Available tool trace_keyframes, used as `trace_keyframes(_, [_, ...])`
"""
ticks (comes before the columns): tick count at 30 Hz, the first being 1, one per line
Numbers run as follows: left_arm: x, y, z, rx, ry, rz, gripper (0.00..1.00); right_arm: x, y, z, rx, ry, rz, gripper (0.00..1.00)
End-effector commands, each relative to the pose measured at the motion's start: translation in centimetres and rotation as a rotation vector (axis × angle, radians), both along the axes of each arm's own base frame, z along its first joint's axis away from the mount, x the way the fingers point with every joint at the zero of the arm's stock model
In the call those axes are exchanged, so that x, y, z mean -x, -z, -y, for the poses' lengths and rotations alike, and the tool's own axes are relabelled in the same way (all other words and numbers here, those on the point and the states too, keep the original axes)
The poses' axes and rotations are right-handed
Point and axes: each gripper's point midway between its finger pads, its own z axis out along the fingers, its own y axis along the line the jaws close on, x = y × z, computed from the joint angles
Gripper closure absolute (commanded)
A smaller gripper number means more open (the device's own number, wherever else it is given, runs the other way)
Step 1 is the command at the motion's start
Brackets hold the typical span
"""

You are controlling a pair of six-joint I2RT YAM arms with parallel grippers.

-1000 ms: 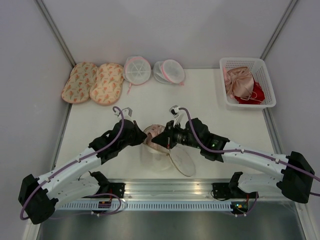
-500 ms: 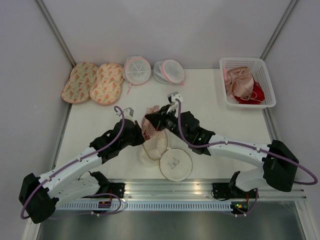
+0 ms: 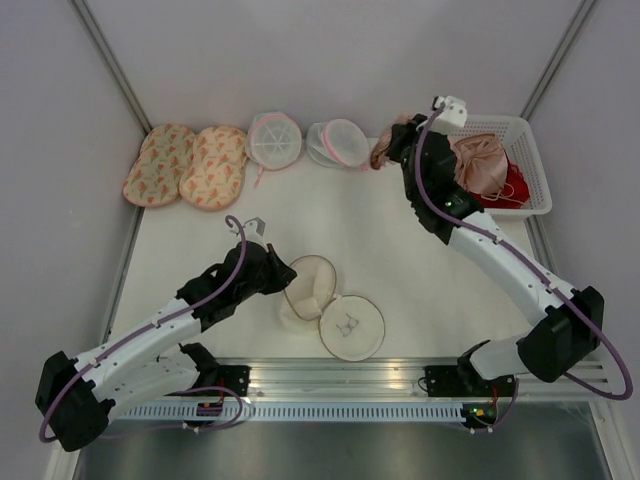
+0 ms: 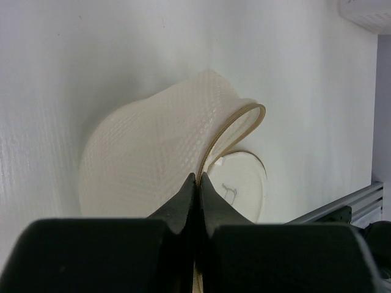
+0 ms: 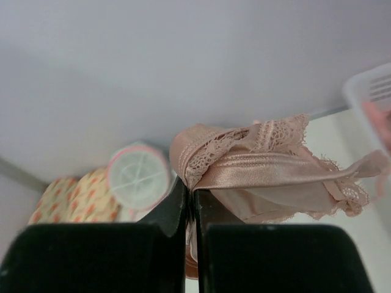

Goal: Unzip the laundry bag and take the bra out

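The cream-white laundry bag lies open in two halves on the table near the front; its tan edging shows in the left wrist view. My left gripper is shut on the edge of the raised half. My right gripper is shut on the pinkish-beige bra and holds it in the air at the back, just left of the white basket. In the right wrist view the bra with lace trim hangs from the shut fingers.
Two peach floral oval bags and two round white bags with pink trim lie along the back edge. The basket at the back right holds pinkish and red garments. Grey walls close in the table on three sides.
My right arm has lifted the bra out of the open bag and swung it up and back towards the basket. The left gripper has stayed on the bag's edge.
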Motion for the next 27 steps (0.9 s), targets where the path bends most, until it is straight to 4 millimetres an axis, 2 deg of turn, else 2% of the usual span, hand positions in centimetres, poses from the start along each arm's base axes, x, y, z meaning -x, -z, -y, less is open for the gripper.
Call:
trace_keyframes(1, [-0.2,-0.9,0.0,0.041,-0.019,0.031,0.98,-1.7,-0.9,7.3,0.060,0.236,-0.050,1.00])
trace_keyframes(2, [-0.2,-0.9,-0.1,0.043,-0.023,0.034,0.98,-2.4,-0.6,10.4,0.066,0.306,-0.068,1.00])
trace_keyframes(4, [-0.1,-0.7,-0.2,0.041,-0.023,0.032,0.98,-3.4,-0.2,13.1,0.064,0.355,-0.087,1.00])
trace_keyframes(5, [-0.1,-0.7,-0.3,0.040,-0.024,0.032,0.98,-4.0,0.2,15.7,0.063,0.407,-0.098,1.00])
trace_keyframes(7, [0.0,-0.6,-0.4,0.039,-0.024,0.031,0.98,-5.1,1.8,17.5,0.054,0.420,-0.136,1.00])
trace_keyframes(8, [0.1,-0.6,-0.4,0.039,-0.024,0.031,0.98,-5.6,2.5,20.1,0.052,0.466,-0.148,1.00])
trace_keyframes(9, [0.2,-0.6,-0.4,0.042,-0.022,0.030,0.98,-6.1,4.1,21.2,0.064,0.490,-0.176,0.99])
trace_keyframes(10, [0.2,-0.7,-0.4,0.045,-0.021,0.032,0.98,-6.7,4.7,21.9,0.062,0.493,-0.176,0.99])
trace_keyframes(11, [0.3,-0.8,-0.4,0.049,-0.020,0.035,0.98,-7.1,5.6,23.9,0.067,0.524,-0.191,1.00])
trace_keyframes(12, [0.4,-0.9,-0.5,0.052,-0.019,0.036,0.98,-7.9,7.8,24.9,0.072,0.533,-0.235,1.00])
trace_keyframes(13, [0.4,-0.9,-0.6,0.052,-0.019,0.036,0.98,-8.8,8.2,25.3,0.059,0.516,-0.228,1.00])
trace_keyframes(14, [0.5,-0.9,-0.6,0.053,-0.018,0.035,0.98,-9.1,9.1,27.5,0.044,0.541,-0.245,1.00])
trace_keyframes(15, [0.6,-0.8,-0.7,0.051,-0.019,0.033,0.98,-10.0,11.0,28.1,0.035,0.533,-0.283,0.99])
trace_keyframes(18, [0.7,-0.7,-0.8,0.050,-0.022,0.030,0.98,-11.1,14.4,29.8,-0.006,0.519,-0.352,0.99])
trace_keyframes(21, [0.7,-0.7,-0.8,0.049,-0.021,0.028,0.98,-11.6,17.3,29.8,-0.047,0.490,-0.432,1.00])
trace_keyframes(24, [0.6,-0.8,-0.7,0.045,-0.019,0.030,0.98,-13.3,18.8,28.8,-0.072,0.408,-0.490,1.00])
trace_keyframes(25, [0.6,-0.8,-0.8,0.040,-0.017,0.031,0.98,-13.8,18.8,28.4,-0.076,0.384,-0.492,0.86])
trace_keyframes(27, [0.5,-0.9,-0.8,0.040,-0.022,0.036,0.98,-14.7,18.2,26.9,-0.087,0.290,-0.484,0.48])
